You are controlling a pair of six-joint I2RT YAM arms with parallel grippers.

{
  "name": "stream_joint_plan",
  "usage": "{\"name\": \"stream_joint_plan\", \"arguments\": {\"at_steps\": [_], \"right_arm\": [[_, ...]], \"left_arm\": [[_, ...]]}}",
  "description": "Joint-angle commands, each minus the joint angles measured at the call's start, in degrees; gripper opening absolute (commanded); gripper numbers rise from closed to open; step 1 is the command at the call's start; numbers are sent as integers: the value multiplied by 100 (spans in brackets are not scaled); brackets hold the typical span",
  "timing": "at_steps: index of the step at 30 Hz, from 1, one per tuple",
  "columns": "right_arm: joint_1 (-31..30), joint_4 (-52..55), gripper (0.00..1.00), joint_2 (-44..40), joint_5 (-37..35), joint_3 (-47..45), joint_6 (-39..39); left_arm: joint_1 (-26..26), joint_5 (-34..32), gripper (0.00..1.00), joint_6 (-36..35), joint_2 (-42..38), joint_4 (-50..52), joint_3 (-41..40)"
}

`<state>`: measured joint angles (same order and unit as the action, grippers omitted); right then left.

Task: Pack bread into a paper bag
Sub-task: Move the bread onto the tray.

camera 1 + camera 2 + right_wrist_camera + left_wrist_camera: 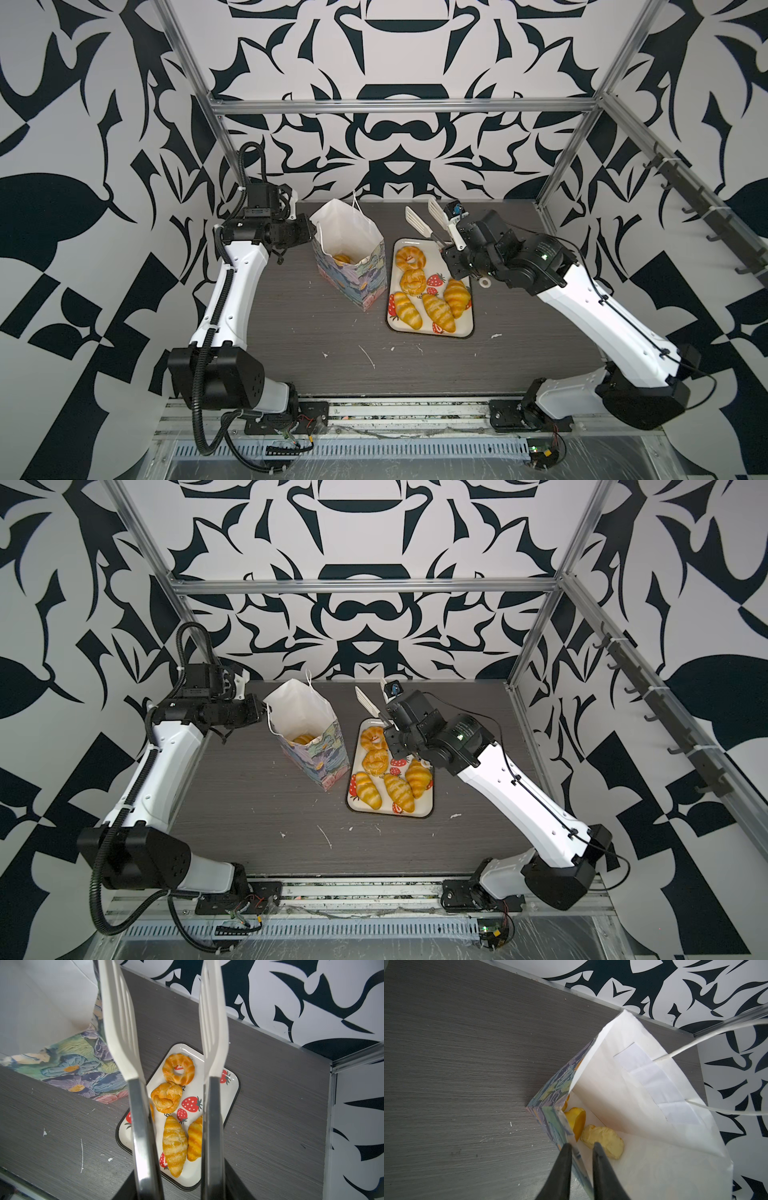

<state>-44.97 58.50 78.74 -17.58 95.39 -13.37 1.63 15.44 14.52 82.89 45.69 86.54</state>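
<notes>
The paper bag (358,281) (320,762) stands open on the table, white inside and floral outside. My left gripper (581,1152) (308,235) is shut on the bag's near top edge, with the wall between its black fingers (600,1159). Bread (602,1140) (342,259) lies at the bottom of the bag. Several more pastries lie on the strawberry tray (430,334) (231,1088): a ring bun (410,257) (178,1072), a knotted bun (166,1097) and three croissants (438,311). My right gripper (179,1180) (448,246) is shut on a pair of tongs (212,1032), whose white slotted tips (415,220) stand apart and empty, raised over the tray's far end.
The tray sits right beside the bag. White cord handles (716,1030) stick up from the bag's rim. The back wall (395,166) and the aluminium frame post (353,1059) stand close behind bag and tray. Small white crumbs (368,357) dot the dark table.
</notes>
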Motion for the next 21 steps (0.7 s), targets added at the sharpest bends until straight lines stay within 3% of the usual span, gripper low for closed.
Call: {"name": "stream_joint_plan", "arguments": {"at_steps": [1,21], "right_arm": [[169,-230,49,-201,199,-234,-91],[542,-719,51,-153,1220,-1923,-499]], "left_arm": [[21,4,23,-27,-100,159,-64],[31,14,23,-24,-151,153,-163]]}}
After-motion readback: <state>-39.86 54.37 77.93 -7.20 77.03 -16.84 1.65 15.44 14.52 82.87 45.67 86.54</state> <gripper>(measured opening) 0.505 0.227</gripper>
